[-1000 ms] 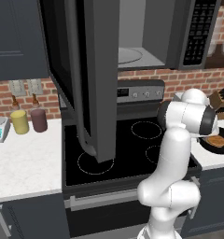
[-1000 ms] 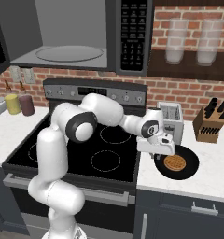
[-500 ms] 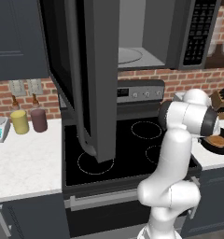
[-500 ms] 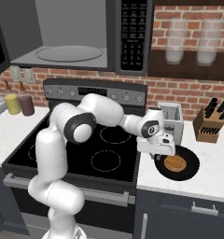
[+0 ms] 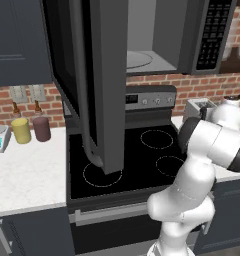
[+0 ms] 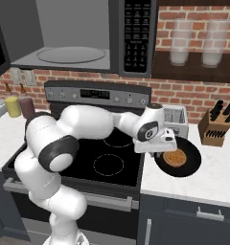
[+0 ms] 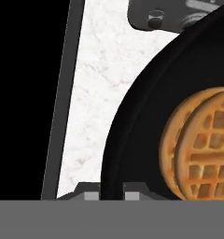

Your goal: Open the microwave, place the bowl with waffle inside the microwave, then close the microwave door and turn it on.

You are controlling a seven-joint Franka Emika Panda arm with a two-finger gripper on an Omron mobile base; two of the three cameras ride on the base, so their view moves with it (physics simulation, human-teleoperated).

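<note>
Gripping the bowl (image 6: 184, 165) rim narrowly, the gripper (image 7: 111, 191) has moved since a second ago; the bowl is shifting with it. Waffle (image 6: 174, 158) is lying inside, at four o'clock from the open microwave (image 6: 88, 36).

You have a black stove (image 6: 107, 162) under a brick wall (image 6: 184, 98). Left of it, on the white counter (image 5: 27, 175), a yellow cup (image 5: 21, 130) stands just beside a maroon cup (image 5: 41, 128). To the right sit a silver toaster (image 6: 177, 117) and a knife block (image 6: 215, 129), below two glass jars (image 6: 181, 43) on a dark shelf
</note>
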